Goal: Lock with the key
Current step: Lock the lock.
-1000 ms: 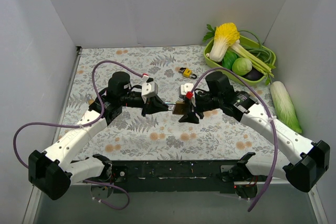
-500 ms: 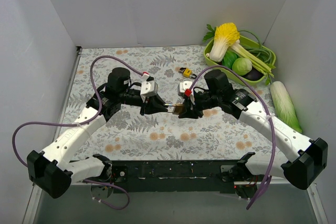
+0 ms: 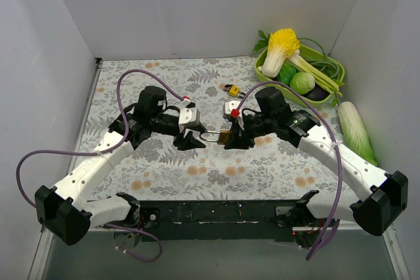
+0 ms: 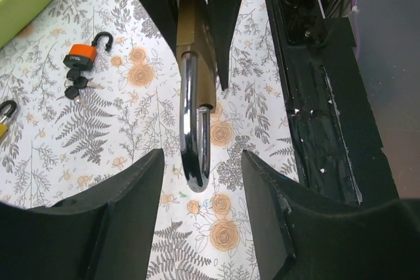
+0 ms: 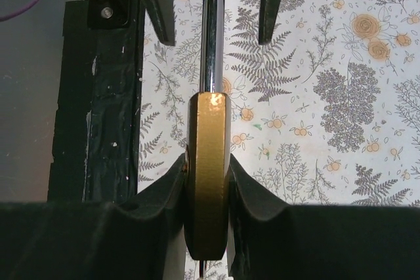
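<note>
Middle of the desk [image 3: 164, 175], and the two arms meet nose to nose with the brass padlock [image 3: 225, 137] held up between them, clear of the flowered cloth. The right gripper [image 3: 232, 138] has it. From the right wrist the jaws are clenched on the padlock's body, one finger [image 5: 164, 195] pressed to each flat face, with the shackle [image 5: 211, 31] pointing straight away toward the other arm.

The left gripper [image 3: 195, 139] faces it with its jaws released and spread wide. In the left wrist view the steel loop hangs in the gap between the fingers [image 4: 131, 201], touching neither one. Whether the short leg of the shackle is seated in the body, I cannot tell from here. The key for this lock is not something I can make out in any view.

Elsewhere on the cloth, an orange padlock [image 4: 82, 57] lies with its shackle open, and a small bunch of black keys [image 4: 79, 86] sits just beside it. A yellow padlock [image 3: 231, 90] sits farther back, near the green tray [image 3: 262, 73] of vegetables at the far right corner. A long cabbage [image 3: 357, 132] lies on the desk beside the right arm — well apart from the action.
</note>
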Robot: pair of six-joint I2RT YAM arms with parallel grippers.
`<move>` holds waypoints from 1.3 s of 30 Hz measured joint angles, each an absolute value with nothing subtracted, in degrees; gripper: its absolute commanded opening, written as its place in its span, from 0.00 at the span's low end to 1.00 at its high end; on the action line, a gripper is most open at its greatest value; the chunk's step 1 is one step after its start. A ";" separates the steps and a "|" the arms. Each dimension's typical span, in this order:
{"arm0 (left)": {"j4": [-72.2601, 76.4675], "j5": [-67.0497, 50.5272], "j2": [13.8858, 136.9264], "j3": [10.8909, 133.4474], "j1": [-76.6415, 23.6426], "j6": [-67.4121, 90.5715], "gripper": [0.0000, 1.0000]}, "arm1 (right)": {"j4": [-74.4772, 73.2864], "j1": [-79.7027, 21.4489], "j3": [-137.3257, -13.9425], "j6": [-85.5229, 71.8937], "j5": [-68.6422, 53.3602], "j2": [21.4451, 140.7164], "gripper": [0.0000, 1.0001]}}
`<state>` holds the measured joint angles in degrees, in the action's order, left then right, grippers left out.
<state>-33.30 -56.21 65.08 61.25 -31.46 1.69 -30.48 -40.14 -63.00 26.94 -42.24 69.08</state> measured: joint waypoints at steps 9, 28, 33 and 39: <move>-33.41 -54.81 67.05 61.25 -31.46 1.52 0.18 | -30.44 -40.10 -63.00 26.52 -42.63 69.10 0.01; -33.56 -55.00 69.21 61.89 -31.33 4.05 0.00 | -30.20 -39.72 -63.00 24.84 -41.52 69.80 0.01; -34.30 -54.87 70.48 62.74 -31.31 5.93 0.00 | -29.80 -39.77 -62.89 25.67 -39.79 69.58 0.01; -34.65 -55.16 71.90 63.83 -31.24 7.81 0.00 | -29.47 -39.64 -62.87 26.98 -38.70 69.32 0.01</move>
